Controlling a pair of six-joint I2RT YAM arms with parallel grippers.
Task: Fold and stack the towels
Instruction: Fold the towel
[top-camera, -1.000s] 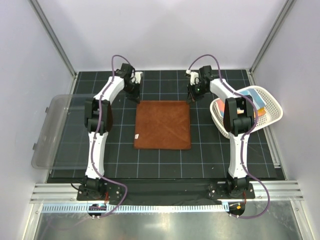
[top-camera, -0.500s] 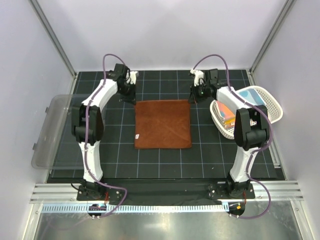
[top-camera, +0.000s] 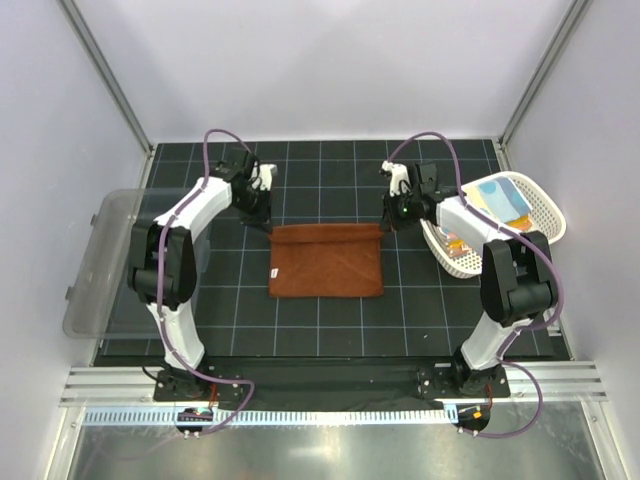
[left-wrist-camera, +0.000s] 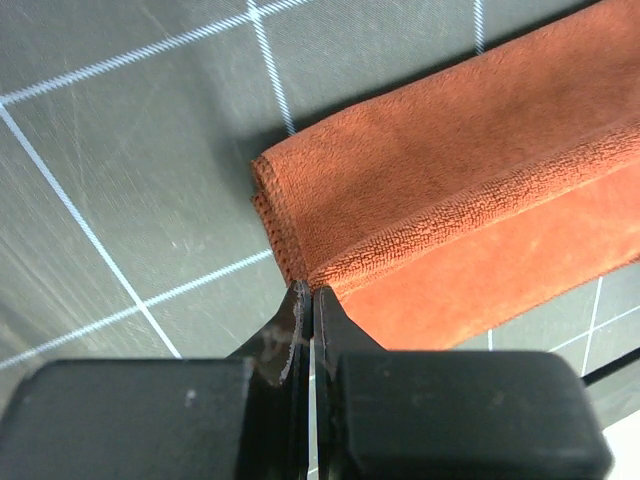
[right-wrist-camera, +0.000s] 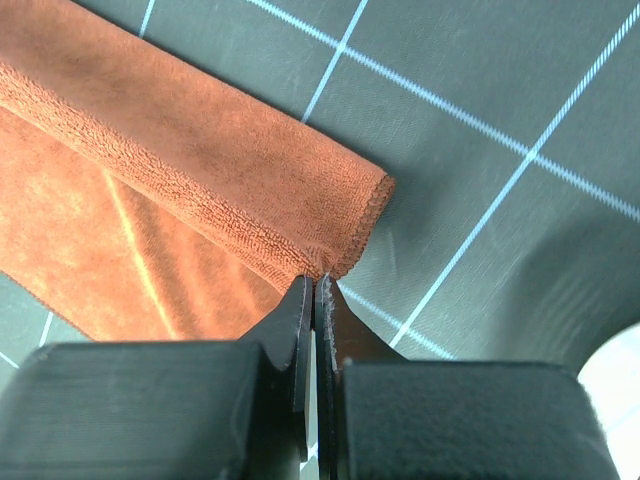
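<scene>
A large rust-brown towel (top-camera: 325, 268) lies in the middle of the black grid mat, with its far edge lifted and rolled over toward the near side. My left gripper (top-camera: 268, 224) is shut on its far left corner, and the wrist view shows the tips (left-wrist-camera: 308, 291) pinching the hem of the brown towel (left-wrist-camera: 450, 190). On the far right corner my right gripper (top-camera: 384, 224) is shut as well, its tips (right-wrist-camera: 316, 281) clamped on the folded edge of the towel (right-wrist-camera: 200, 165). More towels, a light blue one (top-camera: 505, 197) and an orange one (top-camera: 455, 241), sit in the basket.
A white perforated basket (top-camera: 545, 226) stands at the right edge of the mat, close to my right arm. A clear plastic bin (top-camera: 100, 262) sits at the left edge. Black mat shows in front of and behind the towel.
Both grippers have moved toward the near side with the towel's far corners in them. The far edge has come over the towel, so its outline is shorter front to back.
</scene>
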